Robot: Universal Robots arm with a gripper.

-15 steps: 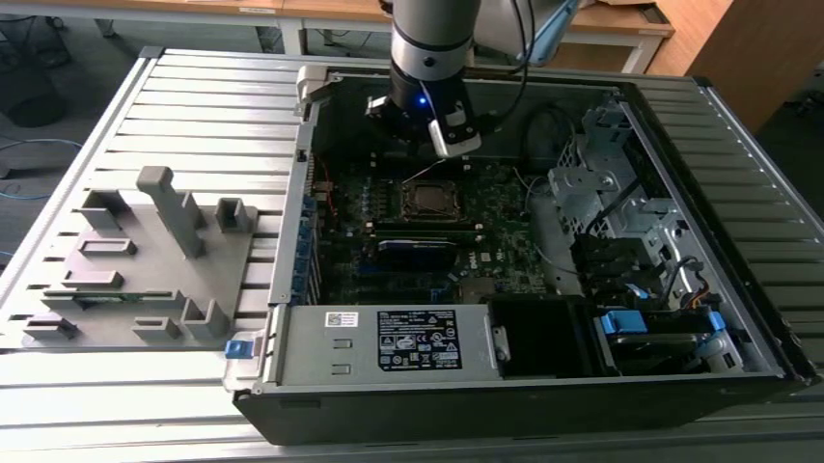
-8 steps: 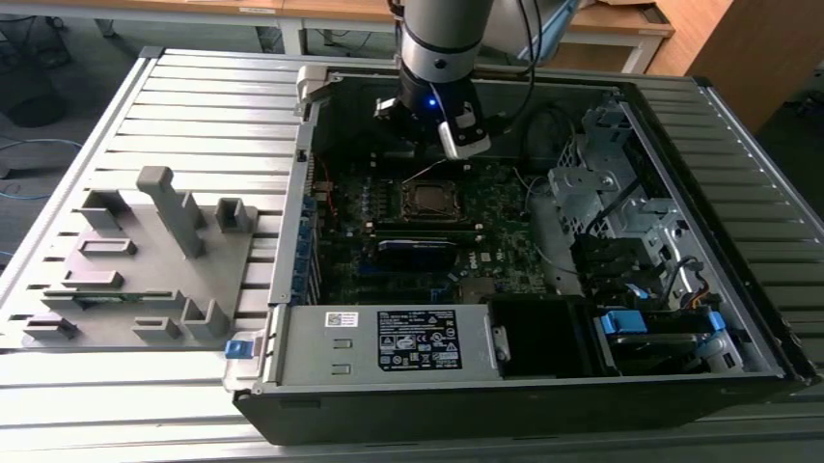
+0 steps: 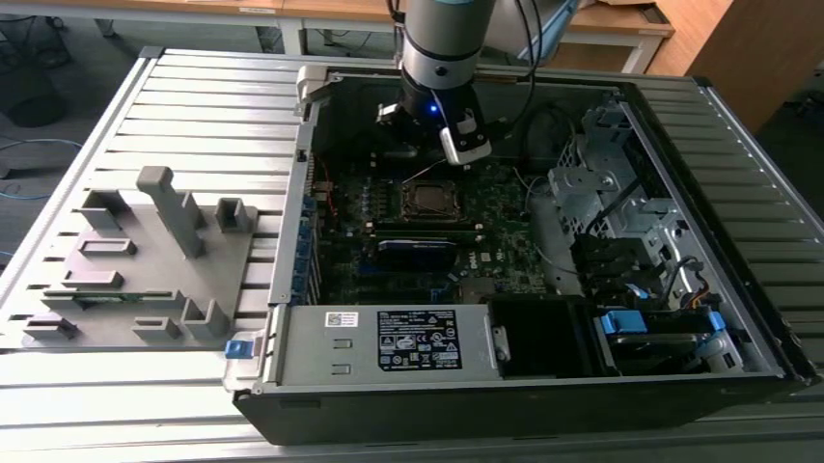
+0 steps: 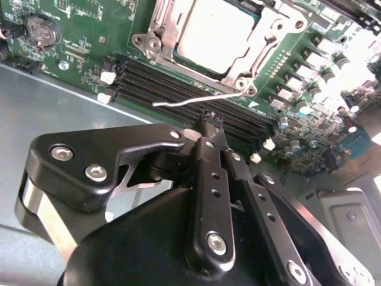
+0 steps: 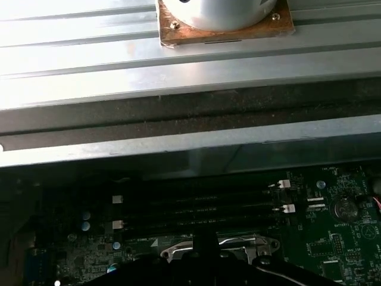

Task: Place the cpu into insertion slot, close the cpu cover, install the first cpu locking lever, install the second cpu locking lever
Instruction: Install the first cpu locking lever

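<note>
The cpu (image 4: pixel 217 33) lies flat in the insertion slot (image 3: pixel 407 201), with its dull grey metal top facing up. It is square, so it has no clear long axis; in the second wrist view its edges run parallel to the socket edges. The cpu cover (image 4: pixel 166 27) is down over it, and its silver frame lies around the 4 edges of the chip.

1 thin wire locking lever (image 4: pixel 190 100) stands free of the socket. Its long axis runs along the black memory slots (image 4: pixel 178 86), above them, and its free end points away from the socket corner. Whether a 2nd lever is latched, the pictures do not tell.

The slot sits on the green motherboard (image 4: pixel 77 47), which is inside the open computer case (image 3: pixel 299 193). The case lies on its side on the slatted metal tabletop (image 3: pixel 206 106). A grey fixture tray (image 3: pixel 129 260) lies on the tabletop at the exterior view's left, beside the case.

The arm (image 3: pixel 445 39) comes down almost vertically into the case, above the socket area. The gripper (image 4: pixel 209 121) points toward the board, and its fingers are pressed together with nothing visible between them. Their tips are just beside the free lever, over the memory slots, but contact with the wire cannot be judged.
</note>
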